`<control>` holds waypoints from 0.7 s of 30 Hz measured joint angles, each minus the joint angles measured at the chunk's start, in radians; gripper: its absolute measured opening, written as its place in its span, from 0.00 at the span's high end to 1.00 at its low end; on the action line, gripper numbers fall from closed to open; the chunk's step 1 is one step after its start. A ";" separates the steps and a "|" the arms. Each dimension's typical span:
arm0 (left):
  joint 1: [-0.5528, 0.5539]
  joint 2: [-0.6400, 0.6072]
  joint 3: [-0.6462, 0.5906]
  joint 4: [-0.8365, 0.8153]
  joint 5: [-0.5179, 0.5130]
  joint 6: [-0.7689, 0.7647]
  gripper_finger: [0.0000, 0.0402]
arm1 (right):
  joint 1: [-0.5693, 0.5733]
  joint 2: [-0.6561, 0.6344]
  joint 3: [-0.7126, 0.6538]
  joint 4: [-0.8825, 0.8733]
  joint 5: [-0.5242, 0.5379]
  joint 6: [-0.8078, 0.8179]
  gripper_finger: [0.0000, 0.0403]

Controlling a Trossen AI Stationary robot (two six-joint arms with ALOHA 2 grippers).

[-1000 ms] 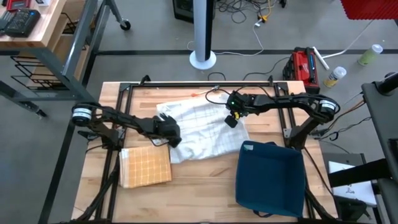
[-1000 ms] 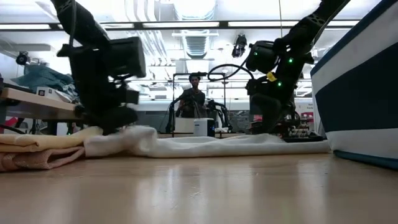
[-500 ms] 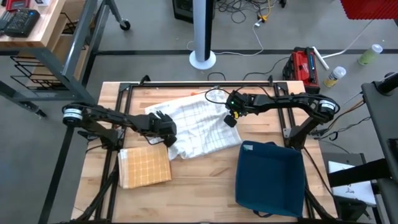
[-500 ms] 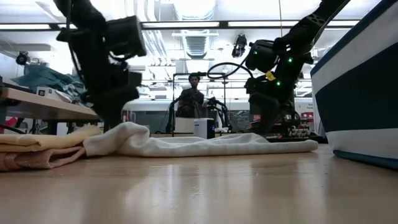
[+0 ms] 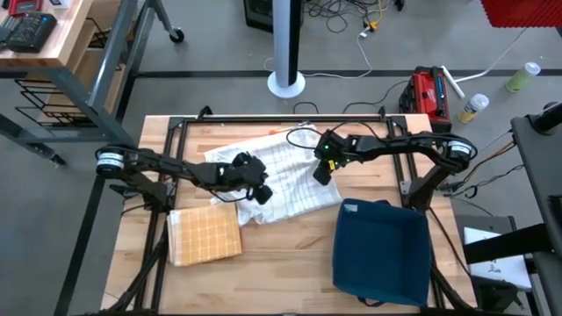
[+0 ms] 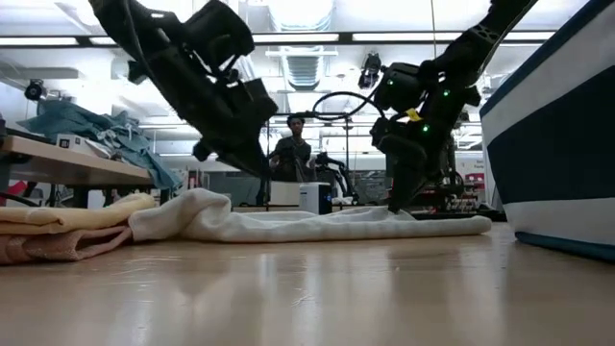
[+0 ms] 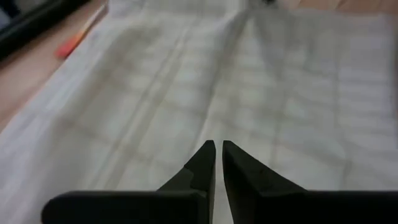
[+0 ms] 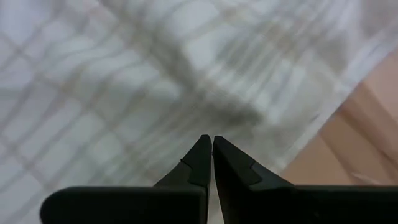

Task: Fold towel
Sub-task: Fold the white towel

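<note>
- My left jaws (image 5: 261,194) hang over the near left part of the white towel (image 5: 281,184); the two dark tips are pressed almost together and hold nothing; in my left wrist view the tips (image 7: 216,163) point at flat cloth.
- My left arm reaches in low from the left side of the table (image 5: 290,263); in the low view those jaws (image 6: 252,159) tilt down and are up off the cloth.
- My right jaws (image 5: 322,171) are over the far right part of the towel; they are pinched shut and hold nothing; the right wrist view shows the tips (image 8: 208,154) closed above the cloth near its edge.
- The table is light wood with a black frame round it; a folded yellow checked towel (image 5: 205,235) lies near the front left, just beside the white one; a dark blue bin (image 5: 381,252) sits at the front right.
- Beyond the table is a grey floor with a white pole base (image 5: 286,84) and a red toolbox (image 5: 428,91); a person (image 6: 292,154) stands far back in the room.
- The white towel has thin grey check lines; it lies spread in the middle of the table; it is rumpled, with its left end bunched into a soft hump (image 6: 197,210).
</note>
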 joint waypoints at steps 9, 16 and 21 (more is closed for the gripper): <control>0.001 0.137 0.000 0.118 -0.001 0.019 0.95 | 0.012 0.090 0.001 0.023 0.000 0.014 0.97; 0.001 0.249 0.000 0.142 -0.001 -0.030 0.95 | 0.013 0.102 0.002 0.023 -0.002 0.014 0.97; 0.001 0.292 0.003 0.204 0.002 -0.063 0.95 | 0.013 0.100 0.003 0.004 -0.040 0.011 0.97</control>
